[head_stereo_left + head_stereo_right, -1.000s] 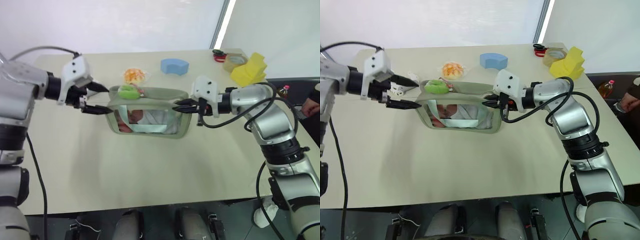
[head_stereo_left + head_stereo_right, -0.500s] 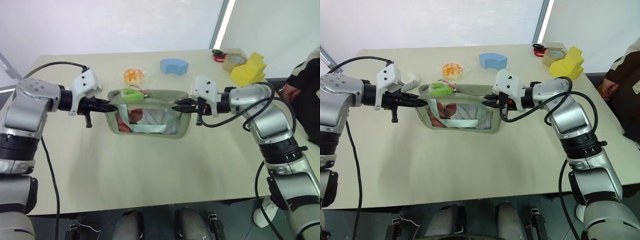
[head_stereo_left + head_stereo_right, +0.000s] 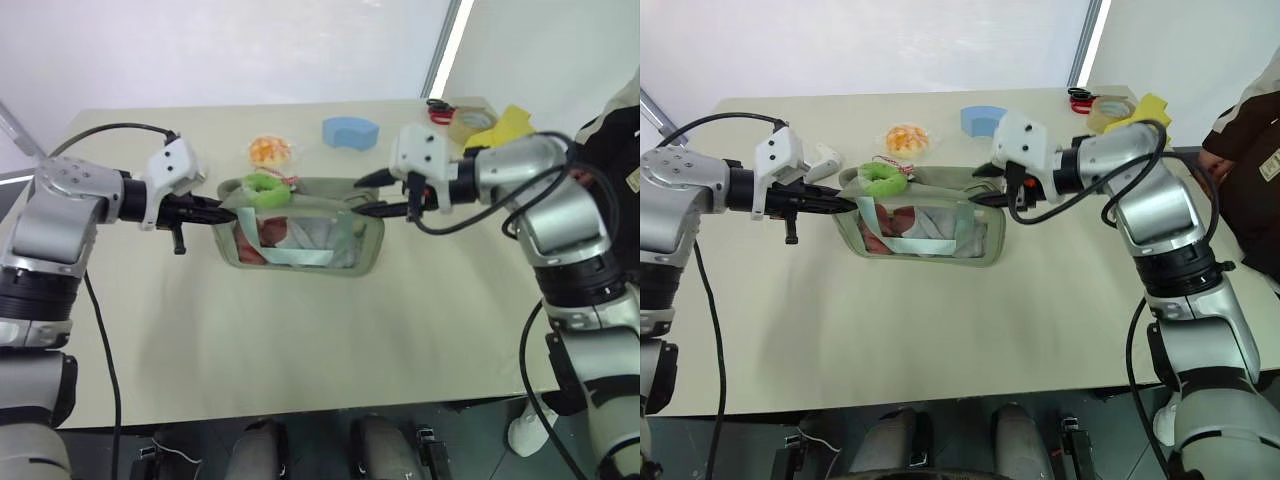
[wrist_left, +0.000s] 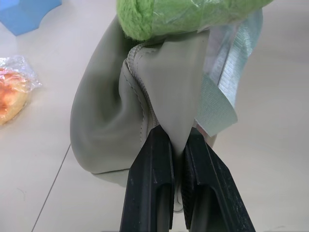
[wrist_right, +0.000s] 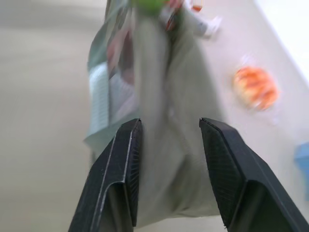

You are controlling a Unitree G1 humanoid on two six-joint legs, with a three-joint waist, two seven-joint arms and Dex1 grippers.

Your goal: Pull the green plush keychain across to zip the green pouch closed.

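Note:
The green pouch point(image 3: 300, 248) lies on the table with its clear window facing me. The green plush keychain point(image 3: 265, 188) sits on top near its left end. My left gripper point(image 3: 228, 213) is shut on a fold of the pouch's left-end fabric point(image 4: 164, 96), just below the plush keychain point(image 4: 193, 14). My right gripper point(image 3: 362, 196) hovers open just above the pouch's right end. The pouch point(image 5: 164, 145) lies beneath its spread black fingers point(image 5: 120, 159), which hold nothing.
Behind the pouch lie an orange-yellow wrapped item point(image 3: 268, 151) and a blue foam block point(image 3: 350, 131). A tape roll point(image 3: 470, 120), red scissors point(image 3: 437, 108) and yellow foam point(image 3: 512, 122) sit at the back right. A person point(image 3: 612, 130) stands at the right edge.
My left gripper closed on the pouch's left end. My right gripper let go of the right end, opened and rose. A person came further into view at the right.

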